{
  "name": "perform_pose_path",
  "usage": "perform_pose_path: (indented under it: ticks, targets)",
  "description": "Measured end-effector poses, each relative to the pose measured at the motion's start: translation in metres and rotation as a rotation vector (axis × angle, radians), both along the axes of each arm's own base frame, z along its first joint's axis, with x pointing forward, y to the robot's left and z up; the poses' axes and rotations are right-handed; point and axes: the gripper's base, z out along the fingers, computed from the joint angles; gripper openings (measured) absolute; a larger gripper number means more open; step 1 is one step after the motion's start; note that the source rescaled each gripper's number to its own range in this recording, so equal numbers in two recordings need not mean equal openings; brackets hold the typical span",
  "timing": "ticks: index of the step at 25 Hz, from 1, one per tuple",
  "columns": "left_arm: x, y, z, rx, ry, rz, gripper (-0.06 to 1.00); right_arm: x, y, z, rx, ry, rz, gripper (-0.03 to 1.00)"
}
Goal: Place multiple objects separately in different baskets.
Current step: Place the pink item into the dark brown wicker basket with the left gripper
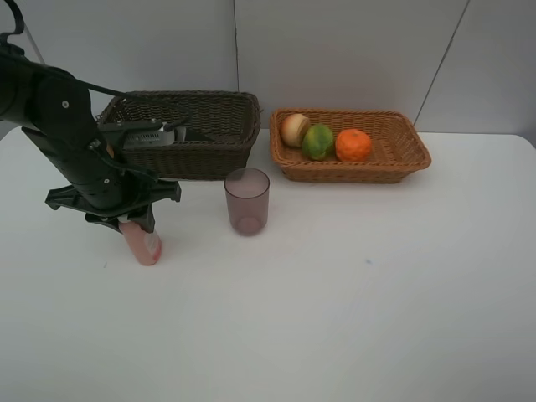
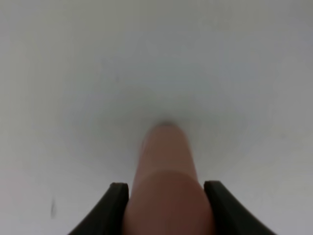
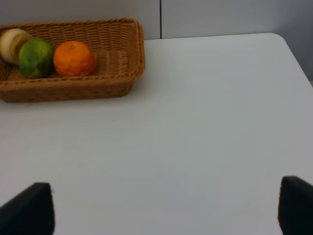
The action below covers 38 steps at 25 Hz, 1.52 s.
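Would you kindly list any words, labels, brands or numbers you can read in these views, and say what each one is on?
None can be read.
pink bottle, in the left gripper: no label shows in either view.
purplish cup: plain.
dark basket and tan basket: no tags visible.

A high camera off the arms looks down across the white desk (image 1: 352, 301) toward the back wall, taking in both baskets. The left wrist camera sits very close above the desk, its view filled by a pink bottle (image 2: 166, 186) between two dark fingers (image 2: 115, 205). The right wrist camera looks from farther back, low over the desk, toward the tan basket (image 3: 98, 73), which the high view also shows (image 1: 394, 159).
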Motion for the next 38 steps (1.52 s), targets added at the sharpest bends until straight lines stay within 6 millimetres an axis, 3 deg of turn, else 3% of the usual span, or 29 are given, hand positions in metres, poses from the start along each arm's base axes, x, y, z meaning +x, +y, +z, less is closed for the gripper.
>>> perform_pose_path:
  ticks: [5, 11, 15, 25, 28, 31, 38]
  targets:
    - [0.009, -0.003, 0.02, 0.005, 0.004, 0.004, 0.41, 0.0, 0.0, 0.0, 0.0, 0.0, 0.0, 0.98]
    - [0.025, -0.009, 0.087, -0.05, -0.148, 0.005, 0.41, 0.0, 0.0, 0.0, 0.0, 0.0, 0.0, 0.98]
    - [0.037, -0.011, 0.12, -0.041, -0.237, -0.014, 0.41, 0.0, 0.0, 0.0, 0.0, 0.0, 0.0, 0.98]
    - [0.063, -0.003, 0.168, 0.085, -0.503, -0.106, 0.41, 0.0, 0.0, 0.0, 0.0, 0.0, 0.0, 0.98]
    - [0.076, 0.008, 0.166, 0.092, -0.57, -0.098, 0.41, 0.0, 0.0, 0.0, 0.0, 0.0, 0.0, 0.98]
    - [0.092, 0.017, 0.152, 0.104, -0.583, -0.087, 0.41, 0.0, 0.0, 0.0, 0.0, 0.0, 0.0, 0.98]
    - [0.128, 0.036, 0.093, 0.119, -0.54, -0.069, 0.41, 0.0, 0.0, 0.0, 0.0, 0.0, 0.0, 0.98]
